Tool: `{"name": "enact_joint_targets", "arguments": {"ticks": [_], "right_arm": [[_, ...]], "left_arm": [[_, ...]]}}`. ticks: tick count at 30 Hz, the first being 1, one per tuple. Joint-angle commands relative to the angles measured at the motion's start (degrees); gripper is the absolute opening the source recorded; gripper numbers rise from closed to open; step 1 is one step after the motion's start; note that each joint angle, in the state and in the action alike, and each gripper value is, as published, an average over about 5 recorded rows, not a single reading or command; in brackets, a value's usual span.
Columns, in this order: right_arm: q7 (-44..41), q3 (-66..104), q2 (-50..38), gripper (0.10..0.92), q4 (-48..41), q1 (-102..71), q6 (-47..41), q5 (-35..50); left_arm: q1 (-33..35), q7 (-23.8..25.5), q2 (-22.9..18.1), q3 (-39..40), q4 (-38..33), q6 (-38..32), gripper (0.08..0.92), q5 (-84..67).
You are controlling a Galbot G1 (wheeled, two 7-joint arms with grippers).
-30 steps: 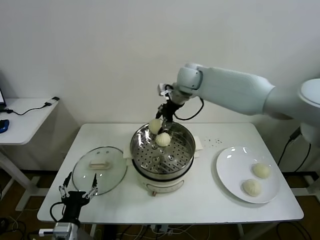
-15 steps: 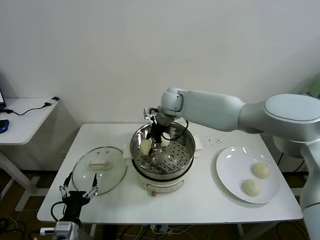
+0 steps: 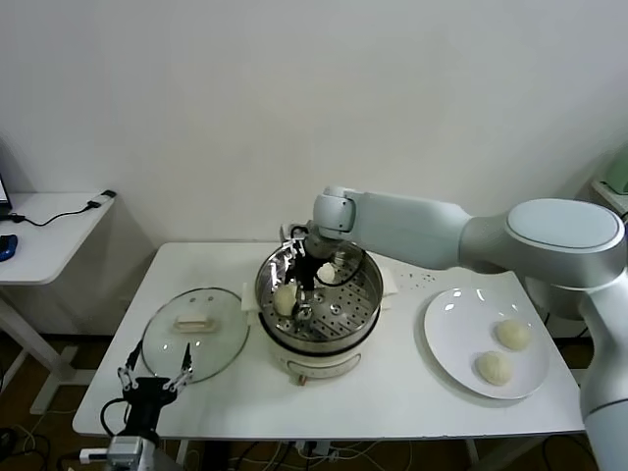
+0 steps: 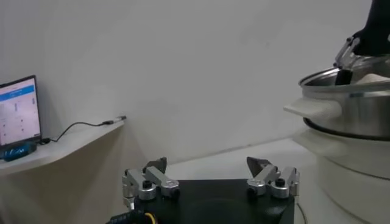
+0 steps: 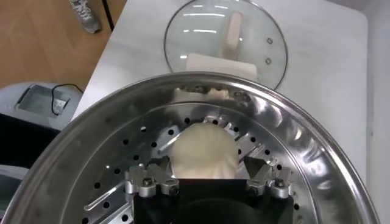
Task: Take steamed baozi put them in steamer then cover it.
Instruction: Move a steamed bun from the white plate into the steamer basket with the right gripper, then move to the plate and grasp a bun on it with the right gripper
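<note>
The white surface (image 3: 392,392) carries the steamer (image 3: 319,339) at its middle and the cover (image 3: 193,332) (flat, handle up) toward its left edge. The right pincer (image 3: 297,285) reaches inside the steamer, jaws apart around one steamed baozi (image 5: 203,152) resting on the perforated floor. Two baozi (image 3: 512,334) lie on the plate (image 3: 451,339) near the right edge. The left pincer (image 4: 210,176) hangs apart off the front-left corner.

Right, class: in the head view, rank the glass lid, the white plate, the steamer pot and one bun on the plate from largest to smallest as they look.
1. steamer
2. white plate
3. cover, close to the plate; the order of these two is unsure
4. bun on the plate, clearly smallest
</note>
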Motion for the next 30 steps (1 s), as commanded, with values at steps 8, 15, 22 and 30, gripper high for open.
{"name": "enact_joint_targets", "arguments": {"ticks": [8, 15, 22, 30], "right_arm": [[-5.9, -1.5, -20.7, 0.823, 15.3, 15.3, 2.8, -0.7], [-7.2, -5.2, -35.6, 0.823, 25.2, 20.0, 3.7, -4.8], [-9.4, -2.8, -48.6, 0.823, 26.5, 12.9, 5.4, -16.0], [-10.4, 13.7, -57.1, 0.823, 24.5, -11.1, 7.4, -31.1]], "left_arm": [[0.2, 0.0, 0.5, 0.0, -0.1, 0.4, 0.823, 0.0], [0.1, 0.0, 0.3, 0.1, -0.2, 0.6, 0.823, 0.2], [0.1, 0.0, 0.1, -0.3, -0.5, 0.9, 0.823, 0.6], [0.9, -0.1, -0.2, -0.5, -1.3, 1.1, 0.823, 1.3]]}}
